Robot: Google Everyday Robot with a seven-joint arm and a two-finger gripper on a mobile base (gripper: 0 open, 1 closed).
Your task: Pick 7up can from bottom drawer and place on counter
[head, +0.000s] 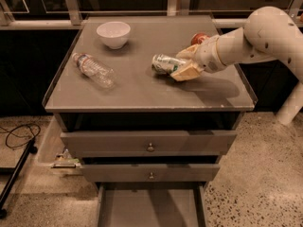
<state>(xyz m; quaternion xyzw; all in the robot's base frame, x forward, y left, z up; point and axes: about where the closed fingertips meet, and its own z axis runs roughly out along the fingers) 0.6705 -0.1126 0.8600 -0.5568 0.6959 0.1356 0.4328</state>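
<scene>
The 7up can (163, 64), silvery with green markings, lies on its side just above or on the counter (142, 91), right of the middle. My gripper (179, 64) comes in from the right on the white arm, and its tan fingers (188, 72) are opening to let go of the can's right end. The bottom drawer (150, 209) is pulled open below the cabinet, and its grey floor shows nothing in it.
A white bowl (113, 33) stands at the counter's back left. A clear plastic bottle (93, 70) lies on its side at the left. A red-orange can (199, 37) stands behind my wrist. The two upper drawers (150, 143) are closed.
</scene>
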